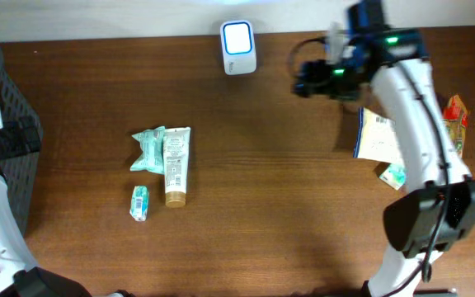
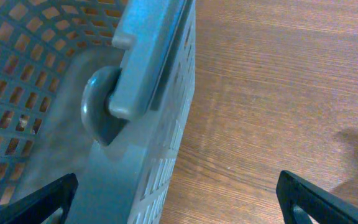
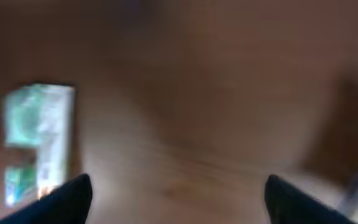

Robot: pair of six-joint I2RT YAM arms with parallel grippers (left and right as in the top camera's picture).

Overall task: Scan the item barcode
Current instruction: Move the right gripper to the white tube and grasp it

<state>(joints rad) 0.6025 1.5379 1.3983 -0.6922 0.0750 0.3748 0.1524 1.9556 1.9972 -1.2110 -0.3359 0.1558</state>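
Note:
A white barcode scanner [image 1: 237, 45] with a lit blue face stands at the table's back edge. Three items lie left of centre: a green pouch [image 1: 148, 148], a cream tube [image 1: 176, 165] and a small green packet [image 1: 140, 202]. My right gripper [image 1: 303, 79] hovers right of the scanner. In the blurred right wrist view it [image 3: 179, 202] is open with nothing between its fingers. The cream tube [image 3: 55, 143] and green pouch [image 3: 27, 115] show there as smears at the left. My left gripper [image 2: 179, 202] stands open over the basket's rim, holding nothing.
A dark grey mesh basket [image 1: 11, 140] stands at the left edge, and its wall [image 2: 160, 143] fills the left half of the left wrist view. Under the right arm lie a white packet [image 1: 376, 136], an orange bag [image 1: 456, 122] and a small green item [image 1: 394, 175].

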